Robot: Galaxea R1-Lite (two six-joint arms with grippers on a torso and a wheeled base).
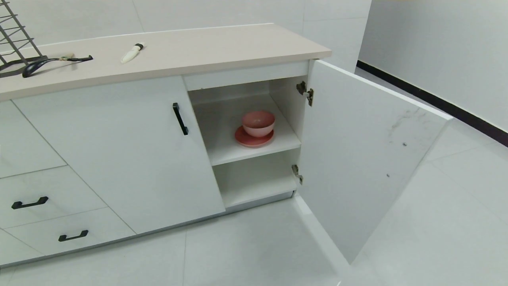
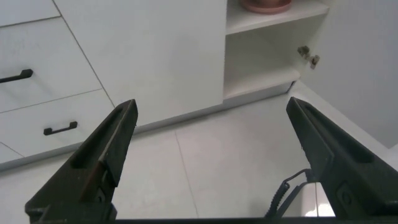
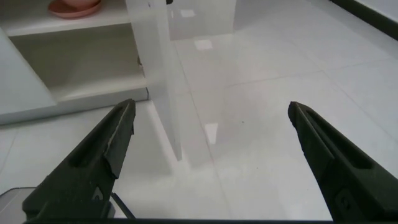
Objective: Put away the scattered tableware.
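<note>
Pink bowl (image 1: 258, 123) seated on a red plate (image 1: 254, 139), both on the upper shelf (image 1: 238, 153) of the open cabinet (image 1: 285, 99), toward its right wall. The lower shelf (image 1: 254, 190) lies beneath them.

In the left wrist view, the left gripper (image 2: 210, 106) hangs low above the floor (image 2: 205, 162), fingers (image 2: 115, 140) spread wide apart and holding nothing. It points toward the cabinet's base, with the plate (image 2: 266, 6) well beyond and above it. In the right wrist view, the right gripper (image 3: 210, 107) is likewise spread wide and bare over the floor (image 3: 261, 124). The edge of the door (image 3: 163, 74) stands ahead between its fingers (image 3: 112, 143), and the plate (image 3: 74, 7) sits far off on the shelf.

The door (image 1: 357, 159) swings fully outward on two hinges, bounding the cabinet opening on the right. The closed door with its black handle (image 1: 180, 118) bounds it on the left. Open floor (image 1: 258, 246) lies before the opening.

On the counter (image 1: 198, 47) above, well apart from the bowl: a black ladle (image 1: 51, 63) beside a wire rack (image 1: 12, 39), and a white-handled tool (image 1: 132, 53) lying alone nearer the middle.
</note>
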